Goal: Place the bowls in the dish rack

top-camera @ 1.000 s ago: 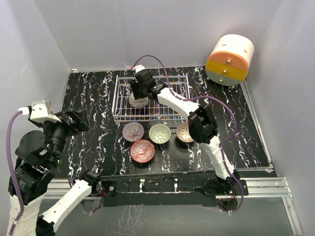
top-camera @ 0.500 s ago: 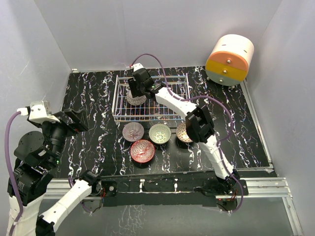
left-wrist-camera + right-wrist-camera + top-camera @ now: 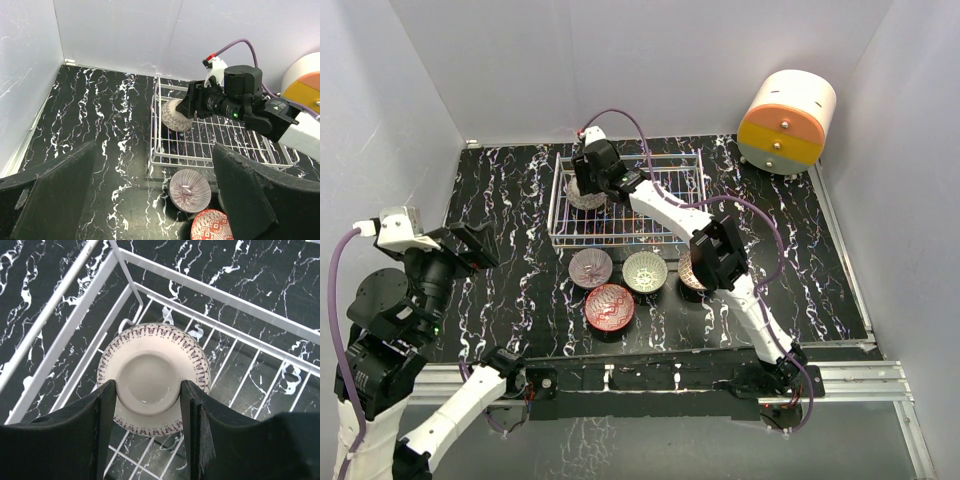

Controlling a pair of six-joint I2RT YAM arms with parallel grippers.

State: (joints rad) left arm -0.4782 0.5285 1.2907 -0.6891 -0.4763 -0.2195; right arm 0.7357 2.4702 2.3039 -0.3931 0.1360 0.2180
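The right gripper [image 3: 147, 390] is clenched on a small round ceramic bowl with a pale outside and a brown patterned band [image 3: 152, 370]. Its two fingers press the bowl's raised foot ring from 9 and 3 o'clock, and the pale underside faces the wrist camera. In the top view this bowl [image 3: 582, 197] is inside the rectangular white wire dish rack [image 3: 660, 215], in the corner at about 10 o'clock. The left wrist view shows it tipped on its side; whether it rests on the grid bottom cannot be told.

Four more bowls sit on the black marbled table [image 3: 520, 200] at the rack's 6 o'clock side: a pinkish patterned bowl [image 3: 590, 267], a pale green bowl [image 3: 645, 271], a red patterned bowl [image 3: 609, 306] nearest the arm bases, and a brown-and-white bowl [image 3: 692, 270] partly hidden by the right arm.

The left gripper [image 3: 152, 195] is released, jaws spread wide, grasping nothing, at about 8 o'clock from the rack.
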